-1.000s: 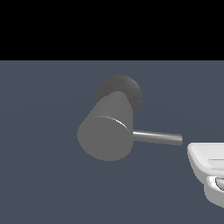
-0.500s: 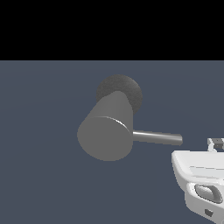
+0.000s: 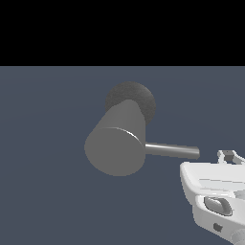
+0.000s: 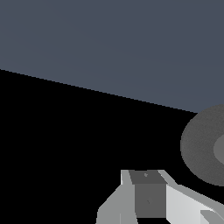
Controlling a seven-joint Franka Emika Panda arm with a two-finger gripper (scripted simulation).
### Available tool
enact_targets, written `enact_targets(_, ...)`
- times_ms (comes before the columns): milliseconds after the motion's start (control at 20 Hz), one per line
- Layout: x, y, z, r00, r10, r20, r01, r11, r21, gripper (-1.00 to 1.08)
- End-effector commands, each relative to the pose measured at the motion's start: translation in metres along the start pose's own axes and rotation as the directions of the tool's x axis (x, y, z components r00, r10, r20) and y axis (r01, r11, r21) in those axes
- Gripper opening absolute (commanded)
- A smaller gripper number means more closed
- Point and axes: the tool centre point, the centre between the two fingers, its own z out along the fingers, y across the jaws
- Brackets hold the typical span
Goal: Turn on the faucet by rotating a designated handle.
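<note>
Hovering near handle [image 3: 172, 150] tip: tool [image 3: 232, 157], jaws unclear.

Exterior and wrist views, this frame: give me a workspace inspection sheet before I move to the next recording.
Surface: plain dark blue-grey floor, black beyond its far edge.
Faucet: thick grey cylinder, flat round end toward the camera, on a darker round base.
Handle: thin rod pointing to the exterior view's right, untouched.
Clutter: nothing seen.
Gripper: white, at the exterior view's lower right, below the rod's tip; jaw state unclear.
Cables: nothing seen.
Surroundings: black void.
</note>
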Motion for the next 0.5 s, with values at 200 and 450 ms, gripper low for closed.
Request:
enact_targets(200,0.006,0.017,-0.005,0.999,0.041,-0.029,-0.041,0.999,-0.017,-1.0)
enact_targets(450,0.0,0.036,-0.007,0.995,0.094,-0.036,-0.096,0.994,-0.045,-1.0)
